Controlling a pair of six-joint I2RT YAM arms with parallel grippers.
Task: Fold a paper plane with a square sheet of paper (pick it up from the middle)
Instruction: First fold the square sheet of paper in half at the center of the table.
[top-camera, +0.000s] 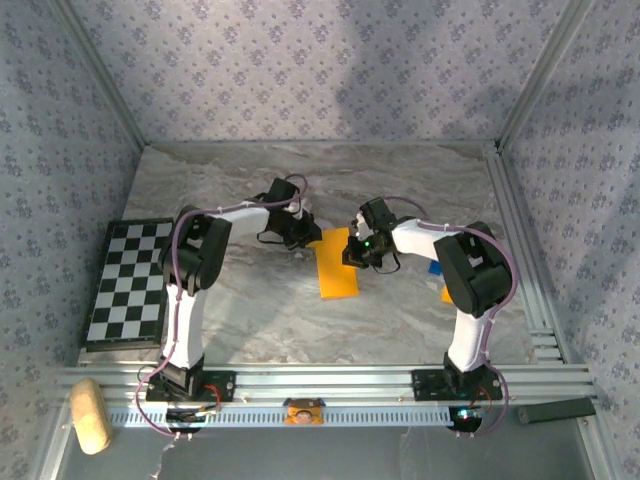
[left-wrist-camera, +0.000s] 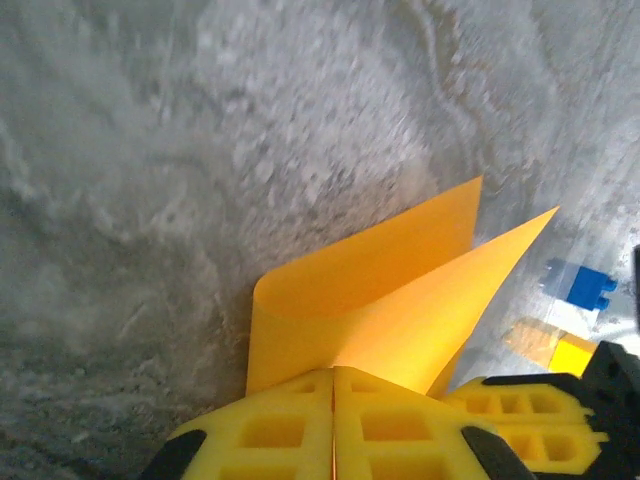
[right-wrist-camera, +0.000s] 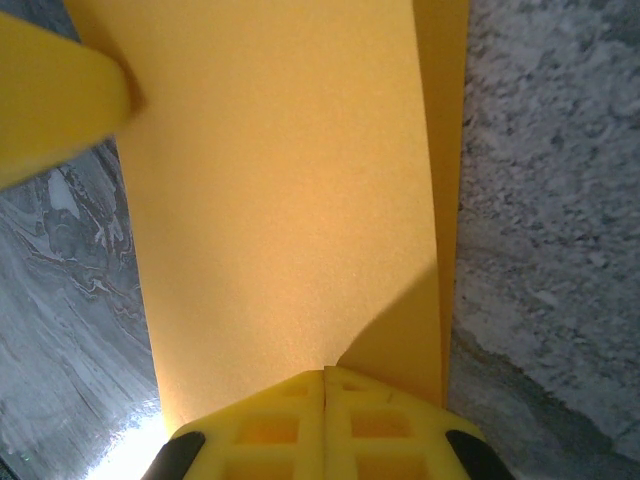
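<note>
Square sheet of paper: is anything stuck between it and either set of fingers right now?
Nothing visible. The left gripper and the right gripper each have their fingers shut directly on the square sheet of paper. The small blue block lies off to the side, clear of both.

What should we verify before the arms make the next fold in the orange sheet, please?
1. The left gripper is shut on the sheet of paper: ok.
2. The right gripper is shut on the sheet: ok.
3. Corners of the folded layers matched: not ok, they stand apart in the left wrist view.
4. Fold pressed flat: not ok, it is a rounded loop.
5. The blue block lies apart from the sheet: ok.
</note>
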